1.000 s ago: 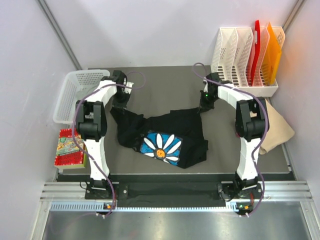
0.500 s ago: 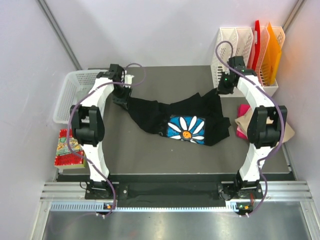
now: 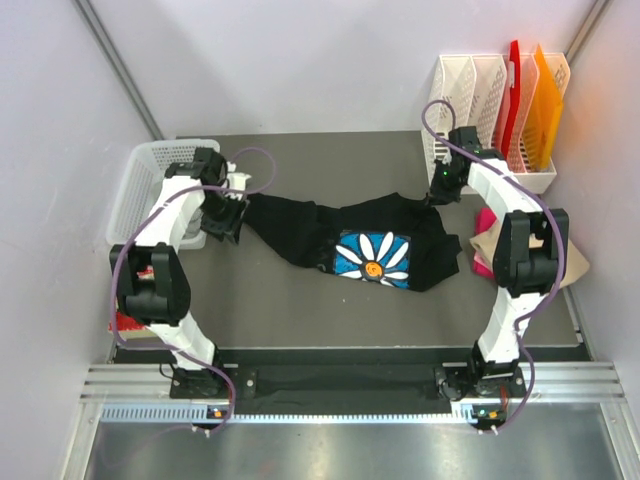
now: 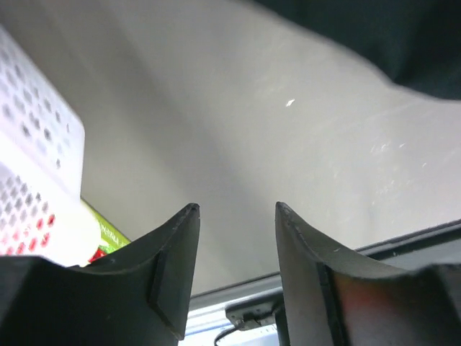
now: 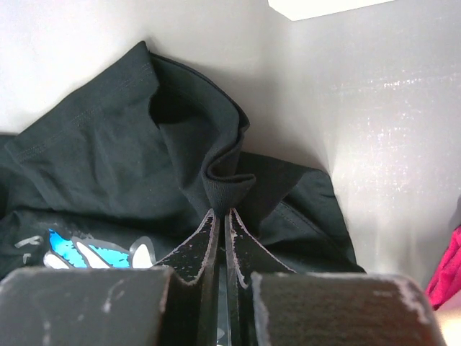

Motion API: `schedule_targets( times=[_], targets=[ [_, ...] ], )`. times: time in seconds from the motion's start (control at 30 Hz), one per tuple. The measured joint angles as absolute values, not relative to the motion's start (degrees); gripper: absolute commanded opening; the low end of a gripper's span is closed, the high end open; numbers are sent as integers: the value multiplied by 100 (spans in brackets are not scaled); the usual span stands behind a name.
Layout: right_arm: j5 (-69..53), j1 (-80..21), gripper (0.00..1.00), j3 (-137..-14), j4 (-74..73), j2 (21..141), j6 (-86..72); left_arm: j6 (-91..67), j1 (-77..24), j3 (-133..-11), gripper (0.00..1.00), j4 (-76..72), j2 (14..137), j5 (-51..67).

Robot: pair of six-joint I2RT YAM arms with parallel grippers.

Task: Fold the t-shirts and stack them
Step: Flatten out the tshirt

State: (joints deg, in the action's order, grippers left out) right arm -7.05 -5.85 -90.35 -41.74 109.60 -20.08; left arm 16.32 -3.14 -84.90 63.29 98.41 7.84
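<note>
**Left corner released, right corner kept pinched**

Top external: the black t-shirt [image 3: 360, 245] is seen stretched across the middle of the table [image 3: 330, 310], daisy print [image 3: 373, 258] up. It runs from near the left edge by the white mesh basket [image 3: 150, 170] toward the right edge. Since a second ago it has been dragged right and pulled out longer. The left gripper [image 3: 222, 215] has been moved off the cloth toward the basket. The tan t-shirt [image 3: 570, 250] and the pink t-shirt [image 3: 486, 222] lie at the right edge, folded.

Left wrist: the left gripper's [image 4: 235, 210] jaws are seen spread, nothing between them. Bare table is seen below, with black cloth only at the top right corner of the view.

Right wrist: the right gripper [image 5: 222, 216] is pressed together on a bunched fold of the black t-shirt's hem.

Judged: the spread-out step is nearly done and flattening is still needed. No fold has been made in the black t-shirt, and the tan t-shirt is stacked on the pink one.
</note>
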Motion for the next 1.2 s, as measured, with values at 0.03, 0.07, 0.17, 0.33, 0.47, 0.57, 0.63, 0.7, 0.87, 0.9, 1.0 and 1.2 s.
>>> schedule_targets(
  times=[0.03, 0.07, 0.17, 0.33, 0.47, 0.57, 0.63, 0.7, 0.87, 0.9, 1.0, 1.2],
  targets=[
    [-711, -585, 0, -9035, -4176, 10960, -2008, 1636, -237, -8431, 50, 6361, 9813, 794],
    [-718, -585, 0, -9035, -4176, 10960, -2008, 1647, -163, -8342, 50, 6394, 9786, 799],
    [-722, -585, 0, -9035, -4174, 10960, -2008, 1693, -5, -8009, 49, 6488, 9682, 781],
    [-740, -585, 0, -9032, -4174, 10956, -2005, 1881, 27, -7494, 49, 6676, 9203, 646],
    [-762, -585, 0, -8958, -4136, 10938, -2005, 1992, 327, -7297, 48, 6731, 8792, 526],
    [-777, -585, 0, -8851, -4130, 10901, -2005, 2051, 725, -7216, 47, 6709, 8715, 438],
    [-786, -585, 0, -8792, -4132, 10873, -2005, 2086, 991, -7196, 47, 6681, 8777, 344],
    [-788, -585, 0, -8768, -4139, 10855, -2005, 2119, 1229, -7199, 47, 6617, 8910, 248],
    [-799, -585, 0, -8764, -4132, 10783, -2005, 2147, 1533, -7271, 47, 6399, 9439, -58],
    [-803, -585, 0, -8764, -4130, 10763, -2005, 2150, 1544, -7323, 47, 6353, 9559, -128],
    [-808, -585, 0, -8761, -4128, 10718, -2005, 2134, 1566, -7513, 47, 6226, 9832, -246],
    [-829, -585, 0, -8691, -4110, 10689, -2005, 1992, 1669, -8350, 47, 6125, 10543, -349]
  ],
)
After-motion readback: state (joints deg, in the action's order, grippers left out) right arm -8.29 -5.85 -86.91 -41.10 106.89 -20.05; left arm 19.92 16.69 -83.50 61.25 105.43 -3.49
